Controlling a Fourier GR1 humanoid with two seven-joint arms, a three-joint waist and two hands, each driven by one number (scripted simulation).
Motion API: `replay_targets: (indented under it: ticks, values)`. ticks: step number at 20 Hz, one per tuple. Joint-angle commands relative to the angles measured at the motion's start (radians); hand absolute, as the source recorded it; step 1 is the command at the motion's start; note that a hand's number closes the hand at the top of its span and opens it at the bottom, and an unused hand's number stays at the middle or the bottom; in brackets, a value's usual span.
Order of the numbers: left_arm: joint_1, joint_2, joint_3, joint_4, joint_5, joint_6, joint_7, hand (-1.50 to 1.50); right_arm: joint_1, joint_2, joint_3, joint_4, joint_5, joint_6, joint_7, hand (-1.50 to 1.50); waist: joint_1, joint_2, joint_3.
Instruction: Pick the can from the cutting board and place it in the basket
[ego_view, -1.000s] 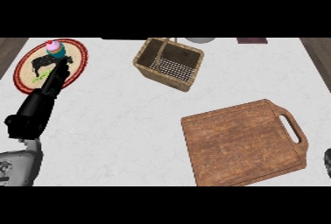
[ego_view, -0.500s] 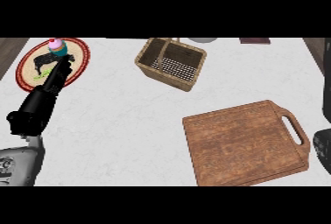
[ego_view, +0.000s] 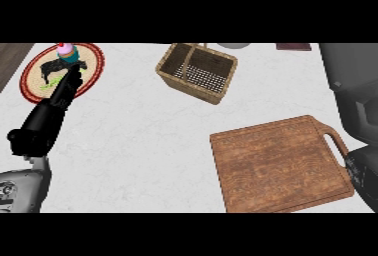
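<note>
The wooden cutting board (ego_view: 277, 167) lies at the lower right, handle pointing right, and no can shows on it. The wicker basket (ego_view: 171, 67) stands at the top centre, with a handle arching over it and nothing visible inside. My left hand (ego_view: 63, 69) rests open on a round red-rimmed plate (ego_view: 92, 57) at the top left, the black forearm stretching back to the lower left. Part of my right hand (ego_view: 363, 172) shows as a dark shape at the right edge, beside the board's handle (ego_view: 336, 142). I see no can in this view.
A small teal object with a pink top (ego_view: 66, 51) stands on the plate just beyond my left hand. A large dark grey bulk (ego_view: 354, 90) fills the upper right edge. A white dish (ego_view: 232, 45) and a dark red thing (ego_view: 295, 47) sit at the counter's far edge.
The dark shape at the right edge has grown and come further in beside the board's handle. A dark grey bulk has appeared at the upper right. The left arm has stayed still.
</note>
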Motion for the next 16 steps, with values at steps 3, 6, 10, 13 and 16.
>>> replay_targets:
  ticks: [3, 6, 10, 13, 16]
  values:
    - [0.004, 0.002, 0.004, -0.014, 0.010, -0.013, 0.010, 0.00, -0.019, 0.028, 0.054, 0.144, 0.048, 0.041, 0.030, 1.50, -0.005, 0.000, 0.000]
    - [0.021, -0.011, -0.005, 0.008, -0.010, 0.001, -0.024, 0.00, -0.056, -0.004, 0.107, 0.187, 0.096, 0.122, 0.041, 1.50, -0.006, 0.000, 0.000]
    - [-0.002, 0.004, 0.014, 0.043, 0.001, -0.015, -0.051, 0.00, -0.059, -0.031, 0.158, 0.238, 0.145, 0.167, -0.025, 1.50, -0.007, 0.005, 0.000]
    - [0.049, -0.039, -0.023, -0.016, -0.040, 0.032, -0.035, 0.00, -0.071, -0.038, 0.152, 0.268, 0.134, 0.221, -0.054, 1.50, -0.002, 0.000, 0.000]
    - [0.030, 0.023, 0.030, 0.014, 0.011, -0.036, -0.046, 0.00, -0.068, -0.015, 0.091, 0.264, 0.081, 0.191, -0.039, -1.50, -0.008, -0.002, 0.001]
